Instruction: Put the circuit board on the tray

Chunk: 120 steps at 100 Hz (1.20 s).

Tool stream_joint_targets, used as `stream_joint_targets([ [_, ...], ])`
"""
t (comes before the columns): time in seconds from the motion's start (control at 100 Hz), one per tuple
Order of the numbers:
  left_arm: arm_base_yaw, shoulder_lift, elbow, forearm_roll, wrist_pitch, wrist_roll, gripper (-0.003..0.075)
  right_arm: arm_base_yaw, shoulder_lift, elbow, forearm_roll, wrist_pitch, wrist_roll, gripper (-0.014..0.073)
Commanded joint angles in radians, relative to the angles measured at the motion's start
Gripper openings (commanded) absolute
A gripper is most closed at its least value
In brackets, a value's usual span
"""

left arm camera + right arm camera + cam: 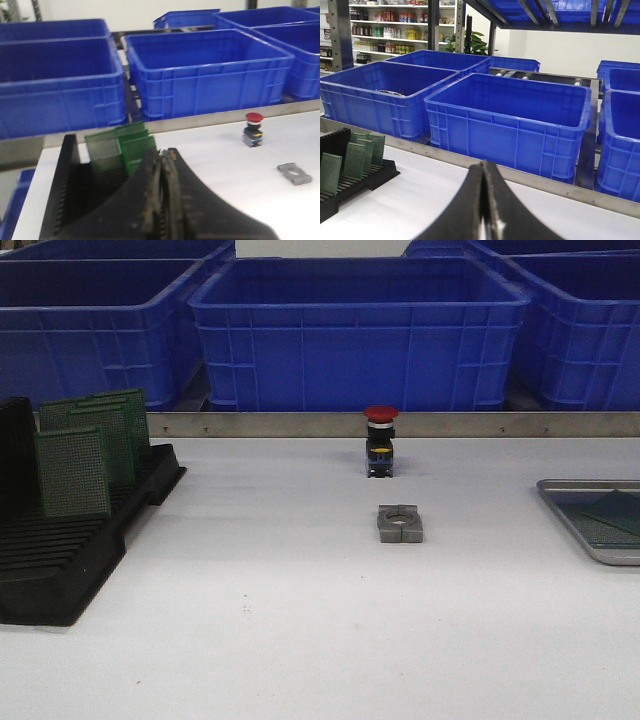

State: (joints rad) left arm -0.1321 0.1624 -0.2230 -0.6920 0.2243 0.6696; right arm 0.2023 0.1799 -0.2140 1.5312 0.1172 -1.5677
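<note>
The shallow silver-grey metal tray (pixel 578 523) is sitting at the right edge of the front view on the white desk (pixel 300 620), a green perforated circuit board (pixel 618 510) lying in it. The left hand (pixel 162 200) and right hand (pixel 484 205) are both pressing their black fingers together, gripping nothing.

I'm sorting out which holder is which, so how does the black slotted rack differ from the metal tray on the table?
The black slotted rack sits at the table's left; the tray sits at the right edge, partly cut off in the front view. The rack is matte black with many narrow slots; the tray is shallow, silver-grey, with a raised rim. The rack holds green circuit boards standing upright; the tray's board lies flat. Both rest on the white table and hold green boards.
</note>
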Motion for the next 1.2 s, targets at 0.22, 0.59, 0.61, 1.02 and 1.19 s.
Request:
stream_joint_targets([
  [0.22,0.131,-0.101,0.187,0.562,-0.183,-0.61,-0.002,0.001,0.008,-0.026,0.004,0.008,-0.012,-0.0107],
  [0.59,0.152,-0.199,0.271,0.66,-0.166,-0.72,-0.002,0.001,0.01,-0.026,0.004,0.011,-0.012,-0.0107],
  [0.61,0.152,-0.199,0.271,0.657,-0.166,-0.72,-0.002,0.001,0.01,-0.026,0.004,0.011,-0.012,-0.0107],
  [1.02,0.152,-0.199,0.271,0.645,-0.165,-0.72,-0.002,0.001,0.01,-0.026,0.004,0.012,-0.012,-0.0107],
  [1.19,0.152,-0.199,0.271,0.645,-0.165,-0.72,-0.002,0.001,0.01,-0.026,0.004,0.012,-0.012,-0.0107],
])
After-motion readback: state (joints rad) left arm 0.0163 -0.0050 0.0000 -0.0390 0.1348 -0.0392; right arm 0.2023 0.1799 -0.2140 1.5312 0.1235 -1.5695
